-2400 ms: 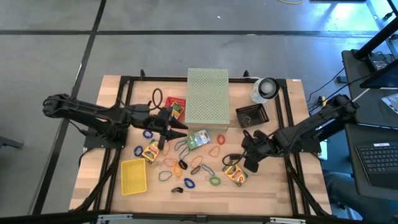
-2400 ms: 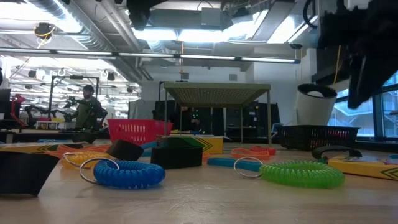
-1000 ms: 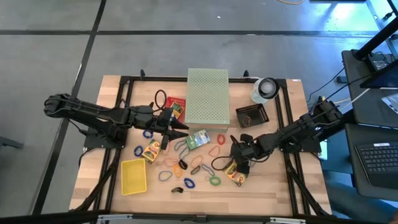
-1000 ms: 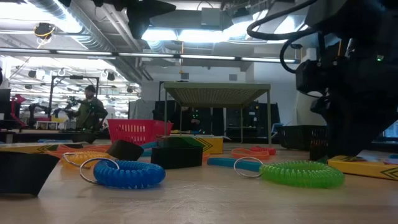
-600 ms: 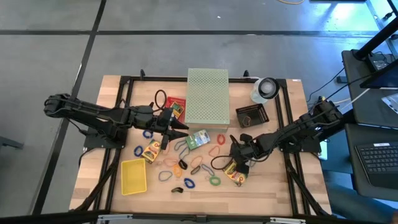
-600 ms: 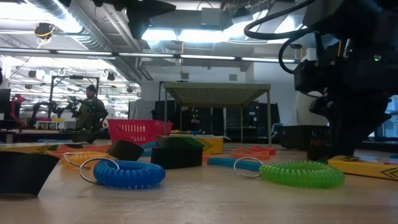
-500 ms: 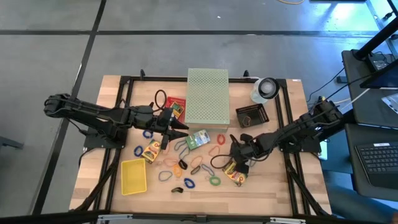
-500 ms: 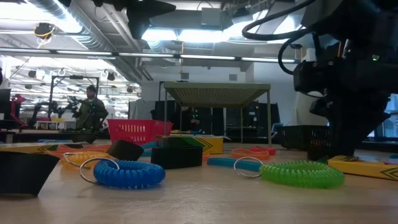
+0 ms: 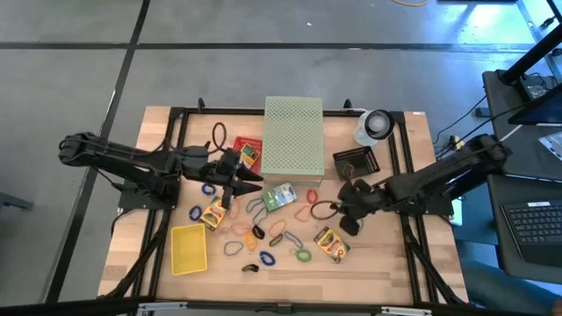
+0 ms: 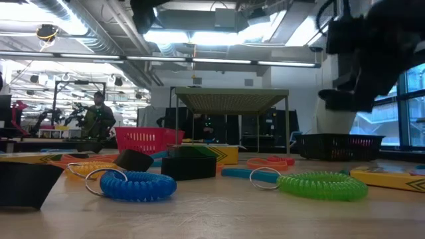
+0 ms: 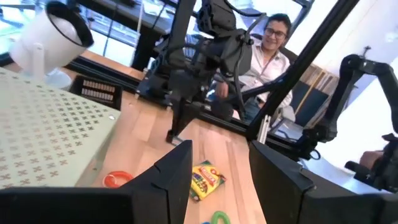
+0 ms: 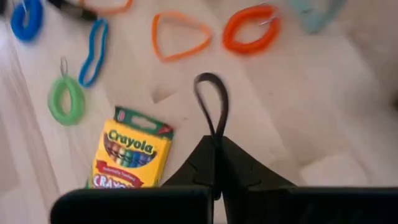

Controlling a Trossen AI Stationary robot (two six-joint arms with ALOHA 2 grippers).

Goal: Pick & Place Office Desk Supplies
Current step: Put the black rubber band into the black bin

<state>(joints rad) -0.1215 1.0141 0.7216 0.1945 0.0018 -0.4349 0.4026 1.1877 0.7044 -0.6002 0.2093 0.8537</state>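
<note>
- Since half a second ago the right gripper [image 9: 338, 211] has pulled back from the crayon box [image 9: 331, 244] toward the right and risen off the surface [image 9: 386, 263], carrying a black band loop [image 12: 212, 104] with it; the left arm has barely shifted.
- At the left of the high view, a yellow tray [image 9: 189, 248] lies on the surface near the front edge.
- The left gripper [image 9: 250, 179] hovers above the scattered bands just left of the pale green perforated box [image 9: 293, 136], its fingers apart and holding nothing.
- Below it lie a second crayon box [image 9: 213, 213], a green card box [image 9: 280, 197] and many loose loops in blue, orange and green, among them a green loop [image 9: 303, 255] near the front.
- The right gripper is pinched together on the black band loop, which hangs out from between the fingertips, clear of the surface, in the right wrist view.
- The crayon box lies flat just in front of that gripper, not touched by it.
- Behind the right gripper sit a black mesh tray [image 9: 356, 163] and a white cup [image 9: 373, 126].
</note>
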